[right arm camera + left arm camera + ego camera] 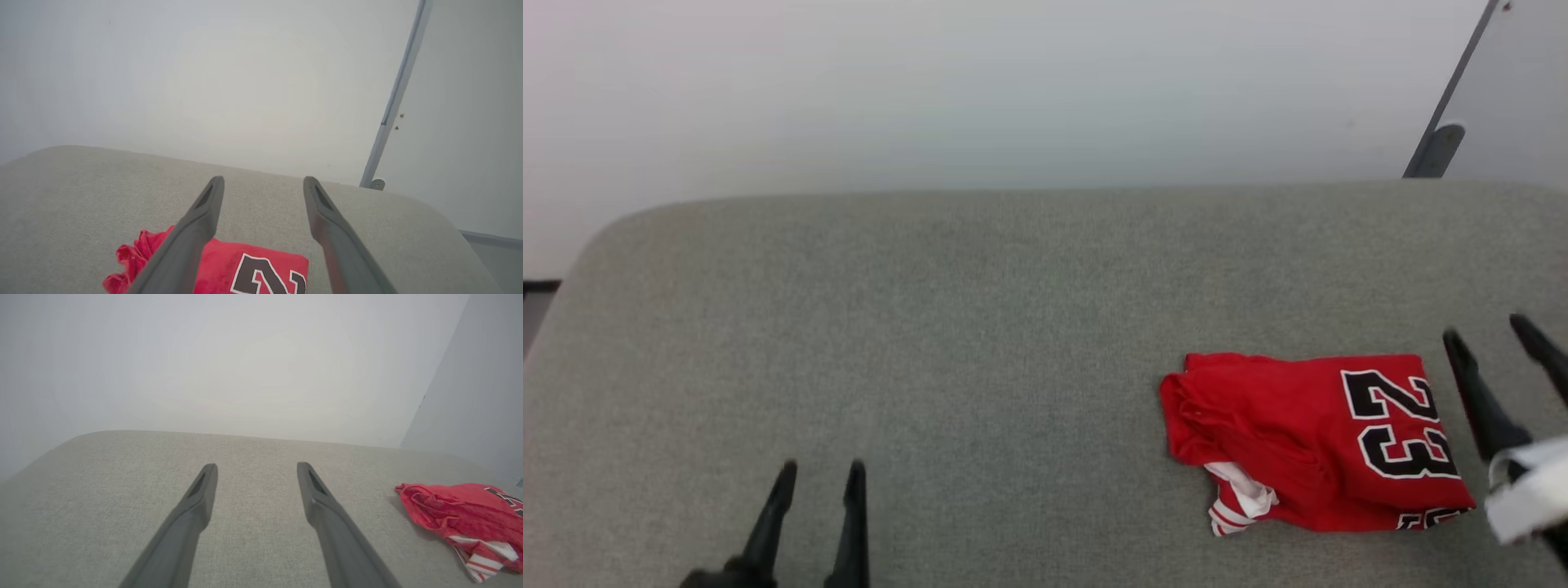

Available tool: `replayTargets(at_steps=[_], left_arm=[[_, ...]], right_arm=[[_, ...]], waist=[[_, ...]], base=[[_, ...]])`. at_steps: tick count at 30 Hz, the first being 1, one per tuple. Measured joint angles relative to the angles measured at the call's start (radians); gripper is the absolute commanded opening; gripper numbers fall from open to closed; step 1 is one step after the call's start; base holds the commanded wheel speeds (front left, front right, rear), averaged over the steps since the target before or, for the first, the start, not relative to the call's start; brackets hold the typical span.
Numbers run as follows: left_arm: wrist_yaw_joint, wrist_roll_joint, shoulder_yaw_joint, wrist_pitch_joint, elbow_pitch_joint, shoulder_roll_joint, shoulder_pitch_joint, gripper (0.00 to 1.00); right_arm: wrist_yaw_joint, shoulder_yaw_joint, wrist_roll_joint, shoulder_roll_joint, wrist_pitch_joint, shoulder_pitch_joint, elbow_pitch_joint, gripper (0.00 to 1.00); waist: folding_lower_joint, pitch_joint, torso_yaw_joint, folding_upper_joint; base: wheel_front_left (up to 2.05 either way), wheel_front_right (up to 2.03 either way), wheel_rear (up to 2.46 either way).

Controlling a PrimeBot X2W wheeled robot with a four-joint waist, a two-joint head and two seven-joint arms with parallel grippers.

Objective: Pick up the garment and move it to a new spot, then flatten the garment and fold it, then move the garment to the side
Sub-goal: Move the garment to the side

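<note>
The garment [1307, 441], a red jersey with a black white-outlined "23", lies folded into a compact bundle at the right of the grey padded surface [980, 327], a white striped sleeve poking out at its near left corner. My right gripper [1490, 331] hovers open just right of it, holding nothing; its wrist view shows the garment [253, 269] below and between the two fingers. Far to the left, near the front edge, my left gripper [821, 469] stands open and empty. In the left wrist view the garment [461, 518] lies off to the right of the left gripper [257, 467].
The padded surface has rounded far corners and ends at a pale wall [1013, 90]. A grey vertical rail with a foot [1437, 147] stands behind the far right corner. Bare fabric stretches left of the garment.
</note>
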Motion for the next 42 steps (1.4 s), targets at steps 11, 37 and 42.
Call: replayTargets(at_steps=[11,37,42], left_arm=[[0.0,0.0,-0.05,0.0,0.028,0.0,-0.137,1.0],[0.0,-0.003,-0.134,0.0,0.09,0.038,-0.342,1.0],[0.0,-0.002,-0.139,0.0,0.1,0.063,-0.356,1.0]], right_arm=[[0.0,0.207,0.299,-0.264,0.603,-0.202,0.134,1.0],[0.0,0.316,0.432,-0.259,0.786,-0.371,0.269,0.0],[0.0,0.317,0.455,-0.234,0.704,-0.382,0.288,0.0]], waist=[[0.0,0.128,0.01,0.0],[0.0,0.328,-0.008,0.0],[0.0,0.324,-0.039,-0.0001]], base=[[0.0,0.0,0.0],[0.0,0.0,0.0],[0.0,0.0,0.0]])
